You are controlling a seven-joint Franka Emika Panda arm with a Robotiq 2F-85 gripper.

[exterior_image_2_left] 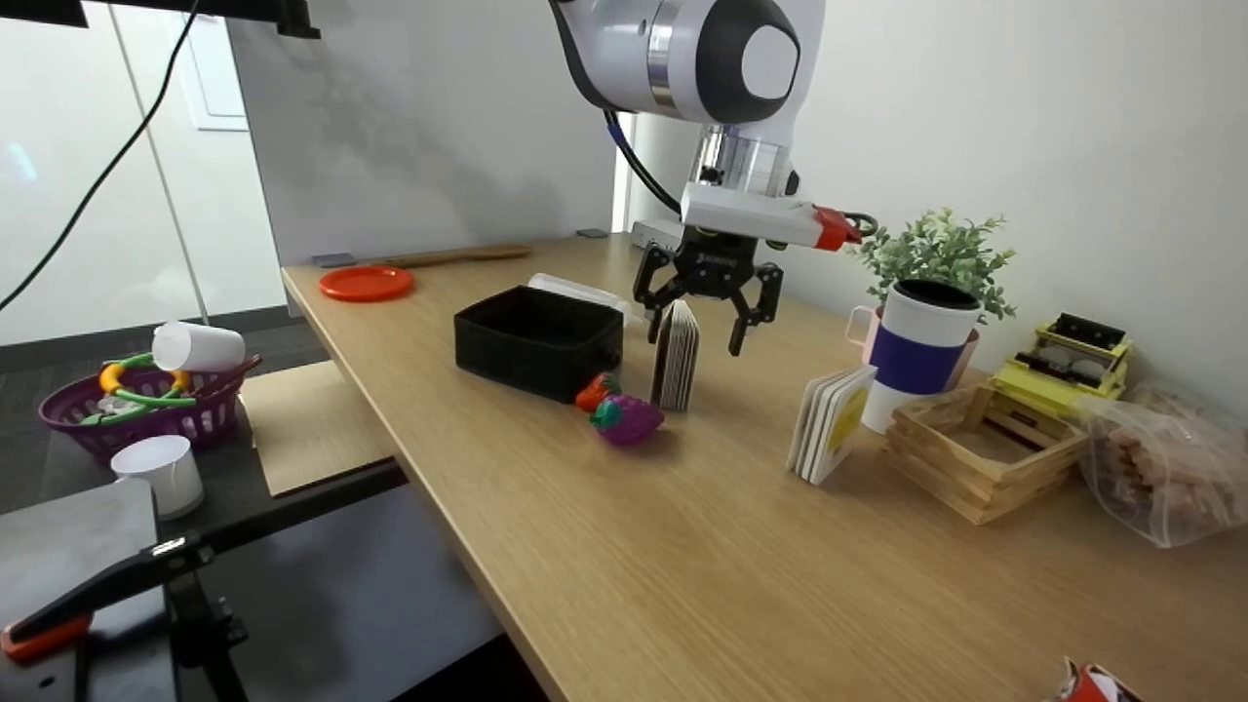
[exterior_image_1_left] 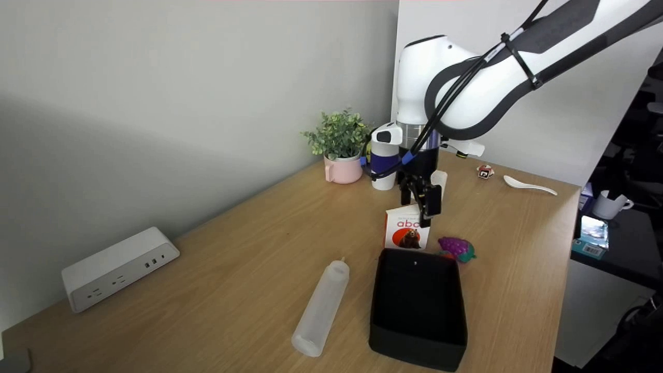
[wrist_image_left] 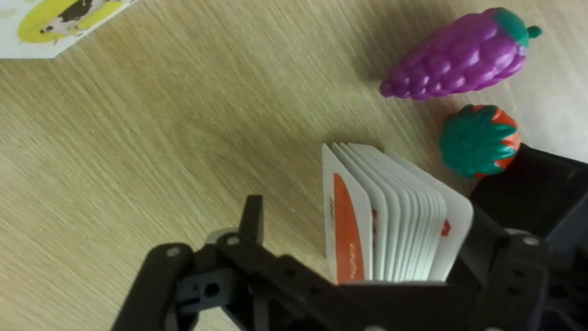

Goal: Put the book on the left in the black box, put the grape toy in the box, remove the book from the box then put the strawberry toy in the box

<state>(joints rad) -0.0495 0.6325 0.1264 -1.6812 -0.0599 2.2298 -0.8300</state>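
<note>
A white "abc" book stands upright behind the black box. Its fanned pages show in an exterior view and the wrist view. My gripper is open above it, and in the wrist view the book lies between the fingers. The purple grape toy and the red strawberry toy lie beside the box's corner; both show in the wrist view, grape and strawberry. A second book with a yellow cover stands farther away. The open box shows only its black inside.
A clear squeeze bottle lies beside the box. A white cup with a blue band, a potted plant and a wooden crate stand along the wall. A red plate and a white spoon lie on the table.
</note>
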